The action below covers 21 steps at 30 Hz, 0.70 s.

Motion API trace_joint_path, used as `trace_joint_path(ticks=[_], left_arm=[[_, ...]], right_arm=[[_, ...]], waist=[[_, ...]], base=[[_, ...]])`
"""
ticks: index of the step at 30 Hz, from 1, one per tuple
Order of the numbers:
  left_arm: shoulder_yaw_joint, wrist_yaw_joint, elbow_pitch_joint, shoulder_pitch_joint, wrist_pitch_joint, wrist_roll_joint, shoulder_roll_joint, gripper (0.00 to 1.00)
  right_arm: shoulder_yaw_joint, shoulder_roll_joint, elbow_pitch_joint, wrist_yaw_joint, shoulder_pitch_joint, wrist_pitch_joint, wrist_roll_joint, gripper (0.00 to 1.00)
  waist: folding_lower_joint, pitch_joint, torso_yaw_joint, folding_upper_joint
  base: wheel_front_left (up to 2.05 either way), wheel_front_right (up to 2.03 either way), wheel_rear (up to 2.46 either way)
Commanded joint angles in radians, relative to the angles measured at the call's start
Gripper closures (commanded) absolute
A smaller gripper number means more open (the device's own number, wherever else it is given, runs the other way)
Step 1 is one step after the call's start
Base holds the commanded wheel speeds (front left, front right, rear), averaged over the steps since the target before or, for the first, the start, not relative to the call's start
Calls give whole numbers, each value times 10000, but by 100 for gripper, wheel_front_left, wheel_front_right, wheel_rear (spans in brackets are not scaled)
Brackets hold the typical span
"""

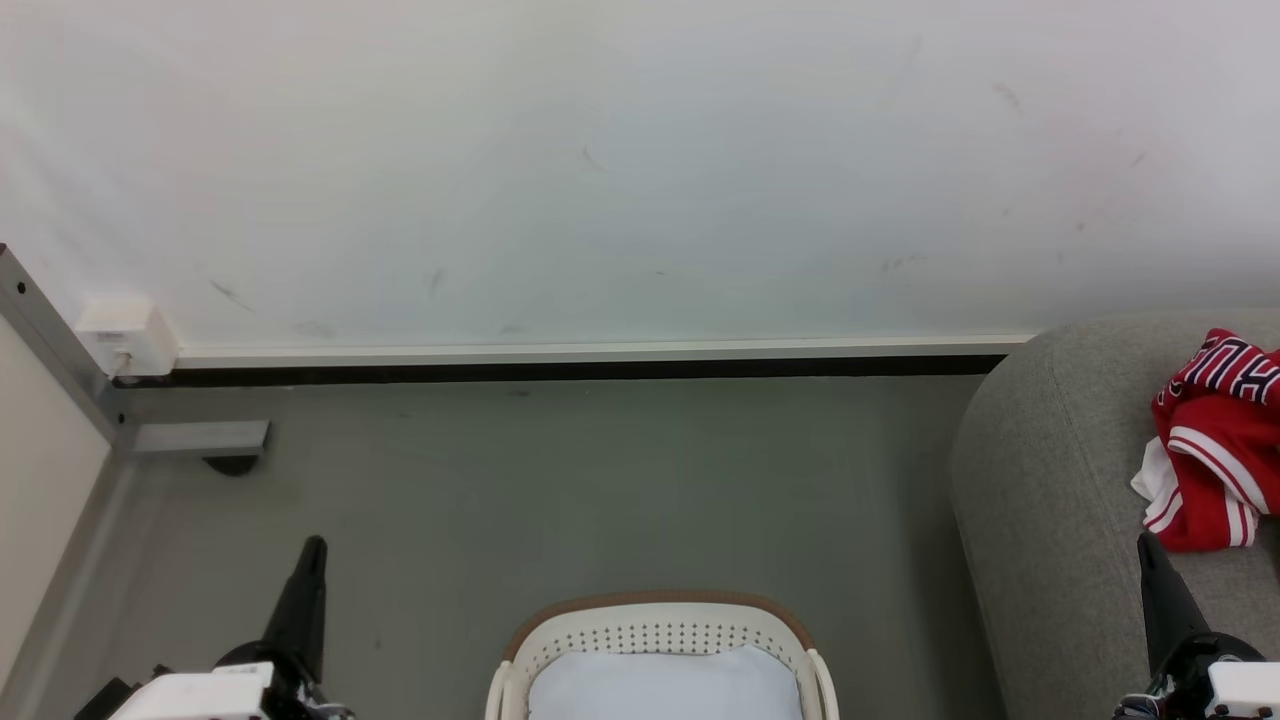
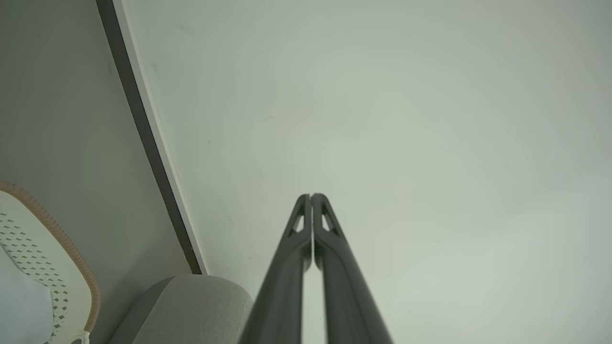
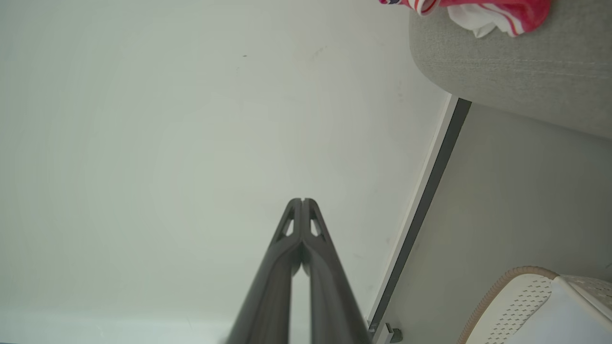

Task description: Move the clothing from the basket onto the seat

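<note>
The red clothing (image 1: 1215, 440), with white stripes and block lettering, lies bunched on the grey seat (image 1: 1050, 520) at the right; its edge also shows in the right wrist view as clothing (image 3: 483, 12) on the seat (image 3: 516, 62). The white basket (image 1: 660, 625) with a brown rim stands on the floor at bottom centre, only a pale cloth showing inside. My left gripper (image 1: 314, 545) is shut at lower left, holding nothing, fingers together (image 2: 311, 197). My right gripper (image 1: 1146, 542) is shut at lower right beside the seat's front, just below the clothing, fingers (image 3: 302, 200) pressed together and empty.
A white wall (image 1: 640, 170) with a pale skirting board runs across the back. A white socket box (image 1: 125, 335) and a grey metal frame (image 1: 60, 350) stand at the left. Grey floor (image 1: 600, 490) lies between wall and basket.
</note>
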Motion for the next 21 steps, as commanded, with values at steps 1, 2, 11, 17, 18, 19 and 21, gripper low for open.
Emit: trace_joint_path(ticks=[1,2,11,17,18,19,21], left_arm=[[23,-47,-40,-80,37,-142,70,100],[23,-45,-40,-80,37,-142,70,100],[23,-46,-40,-80,37,-143,70,100],[22,-46,-40,-80,37,-143,70,100],[22,-47,-40,-80,37,-143,70,100],[22,-47,-40,-80,37,-143,70,100],[22,-47,-40,-80,37,-143,70,100]], right_arm=[[-50,19,-54,-21,-121,33,-74,100],[-49,19,-54,-21,-121,33,-74,100],[-52,20,-54,-21,-122,36,-78,100],[-53,19,-54,-21,-122,38,-81,100],[-53,19,-54,-21,-122,37,-81,100],[-54,18,-54,-21,-122,38,-81,100],[-54,18,-54,-21,-122,38,-82,100]], waist=[[0,0,0,0],[0,0,0,0],[0,0,0,0],[0,0,0,0],[0,0,0,0],[0,0,0,0],[0,0,0,0]], base=[[0,0,0],[0,0,0],[0,0,0],[0,0,0],[0,0,0],[0,0,0],[0,0,0]])
